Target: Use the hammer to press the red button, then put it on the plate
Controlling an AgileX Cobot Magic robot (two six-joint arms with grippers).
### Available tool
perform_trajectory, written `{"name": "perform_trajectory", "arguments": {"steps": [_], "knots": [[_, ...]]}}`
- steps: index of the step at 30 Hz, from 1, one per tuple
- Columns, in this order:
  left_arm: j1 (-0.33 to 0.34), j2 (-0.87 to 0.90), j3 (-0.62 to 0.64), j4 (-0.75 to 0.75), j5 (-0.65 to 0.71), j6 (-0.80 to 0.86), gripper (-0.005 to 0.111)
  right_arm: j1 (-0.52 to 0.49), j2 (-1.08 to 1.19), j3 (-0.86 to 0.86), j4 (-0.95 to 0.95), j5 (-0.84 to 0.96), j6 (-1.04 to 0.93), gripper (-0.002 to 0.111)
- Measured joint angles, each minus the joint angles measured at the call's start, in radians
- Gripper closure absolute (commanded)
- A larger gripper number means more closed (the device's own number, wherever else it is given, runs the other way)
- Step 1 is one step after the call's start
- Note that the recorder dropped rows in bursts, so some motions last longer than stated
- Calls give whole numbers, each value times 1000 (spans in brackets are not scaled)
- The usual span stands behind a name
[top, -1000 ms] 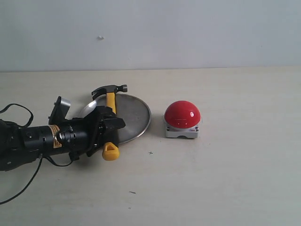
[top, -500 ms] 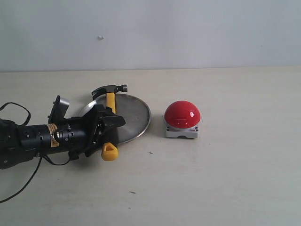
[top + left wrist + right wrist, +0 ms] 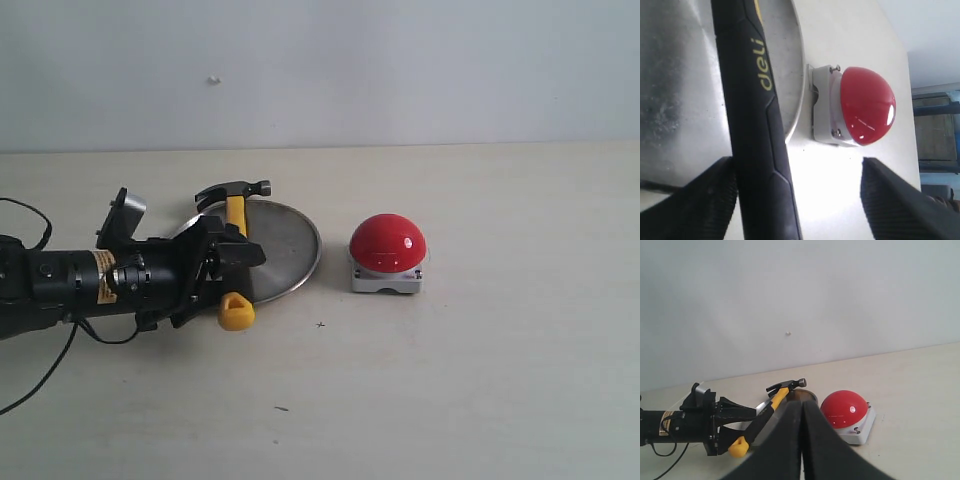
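The hammer point(image 3: 236, 215) lies across the silver plate point(image 3: 285, 245), with its dark head at the far rim and its yellow looped end point(image 3: 236, 312) past the near rim. My left gripper point(image 3: 232, 272) is open astride the black handle point(image 3: 752, 125). One finger point(image 3: 705, 200) is beside the handle and the other point(image 3: 895, 205) is well clear of it. The red button point(image 3: 388, 243) sits on its grey base right of the plate, untouched. My right gripper point(image 3: 802, 407) is shut on nothing and is out of the exterior view.
The pale table point(image 3: 450, 380) stretches bare to the front and right of the button. A black cable point(image 3: 40, 390) trails from the left arm at the left edge. A plain wall point(image 3: 400, 70) stands behind.
My left gripper's jaws spread a little wider off the handle and the arm shifted slightly back. The hammer's yellow end rose a bit. The right gripper stayed shut.
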Motion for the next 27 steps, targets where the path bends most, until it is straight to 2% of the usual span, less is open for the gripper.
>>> {"name": "perform_trajectory", "arguments": {"steps": [11, 19, 22, 24, 27], "knots": [[3, -2, 1, 37, 19, -20, 40, 0, 0, 0, 0, 0, 0, 108], [74, -6, 1, 128, 7, -58, 41, 0, 0, 0, 0, 0, 0, 108], [110, -23, 1, 163, -1, -70, 50, 0, 0, 0, 0, 0, 0, 108], [136, -49, 1, 182, -23, -75, 63, 0, 0, 0, 0, 0, 0, 108], [182, -106, 2, 205, -82, -77, 91, 0, 0, 0, 0, 0, 0, 108]]}}
